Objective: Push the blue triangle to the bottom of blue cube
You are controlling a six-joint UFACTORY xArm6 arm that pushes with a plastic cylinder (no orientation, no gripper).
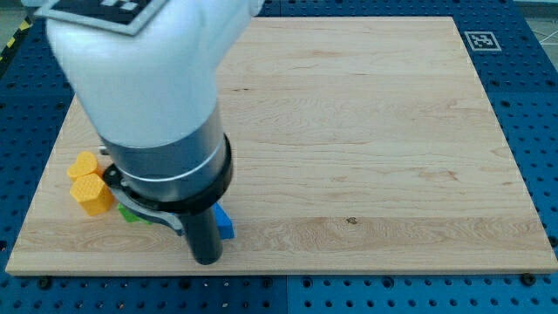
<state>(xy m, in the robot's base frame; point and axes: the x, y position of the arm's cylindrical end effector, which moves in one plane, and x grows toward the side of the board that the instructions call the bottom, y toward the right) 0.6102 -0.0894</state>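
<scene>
A blue block [225, 223] shows only as a small edge beside the dark rod near the view's bottom left; its shape cannot be made out. My tip [207, 260] sits at the rod's lower end, just left of and below that blue piece, touching or nearly touching it. The arm's large white and grey body [148, 96] hides the board behind it, so a second blue block does not show.
Two orange blocks [91, 194] [84, 165] lie at the board's left edge. A green block [131, 213] peeks out under the arm, right of them. The wooden board [366, 131] lies on a blue perforated table, with a marker tag [481, 40] at the top right.
</scene>
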